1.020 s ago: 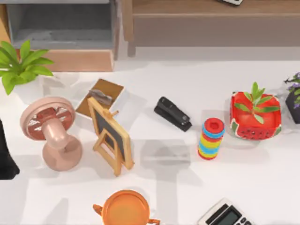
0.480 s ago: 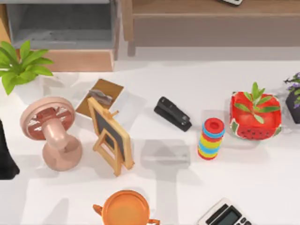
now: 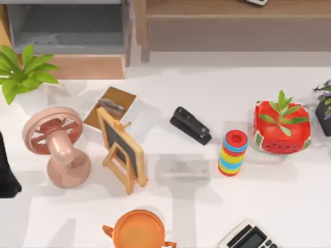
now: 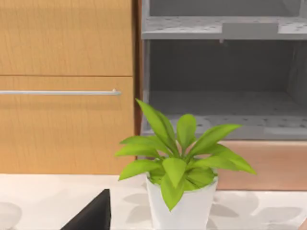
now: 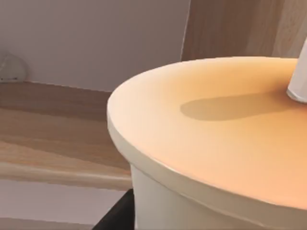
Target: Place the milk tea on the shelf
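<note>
left arm: dark shape at the top view's left edge, parked, no shift from 1.0 s ago; claw state, cannot tell
green plant: upper left of the top view, white pot, just in front of the grey cabinet; unchanged
fan: pink, left of centre, same spot
chalkboard easel: just right of the fan, same spot
orange bowl: bottom edge, left of centre, same
stapler: black, centre of the counter, same
counter shadow: grey patch below the stapler looks slightly redrawn versus earlier frames
ring stack: right of centre, same
watermelon planter: right side, same
shelf: wooden, along the upper right
milk tea: right wrist view, orange lid very close to the camera, wooden shelf board behind it
right claw: cannot tell if apart or clamped
</note>
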Motion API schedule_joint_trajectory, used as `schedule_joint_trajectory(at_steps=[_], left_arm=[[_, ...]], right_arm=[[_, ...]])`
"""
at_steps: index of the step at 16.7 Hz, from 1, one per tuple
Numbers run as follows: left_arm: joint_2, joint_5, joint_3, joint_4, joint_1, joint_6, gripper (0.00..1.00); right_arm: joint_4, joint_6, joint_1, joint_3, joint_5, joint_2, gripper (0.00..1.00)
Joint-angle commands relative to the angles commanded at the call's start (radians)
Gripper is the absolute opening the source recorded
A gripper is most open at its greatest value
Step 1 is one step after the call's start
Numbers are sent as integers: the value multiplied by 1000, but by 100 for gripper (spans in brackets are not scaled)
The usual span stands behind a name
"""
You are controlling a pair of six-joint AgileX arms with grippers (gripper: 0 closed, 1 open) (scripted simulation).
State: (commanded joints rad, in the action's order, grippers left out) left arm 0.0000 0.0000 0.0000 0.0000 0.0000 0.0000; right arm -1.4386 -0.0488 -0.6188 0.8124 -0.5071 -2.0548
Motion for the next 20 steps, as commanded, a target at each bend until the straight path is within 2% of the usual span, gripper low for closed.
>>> schedule_joint_trajectory(at_steps=[5,11,20], left_arm=[[0,0,0,0,0,0,100],[0,0,0,0,0,0,100],[0,0,0,0,0,0,100]], right_arm=[[132,-46,35,67,98,101,0],[411,-48,144,155,192,218,0],[805,21,327,375,264,256,0]])
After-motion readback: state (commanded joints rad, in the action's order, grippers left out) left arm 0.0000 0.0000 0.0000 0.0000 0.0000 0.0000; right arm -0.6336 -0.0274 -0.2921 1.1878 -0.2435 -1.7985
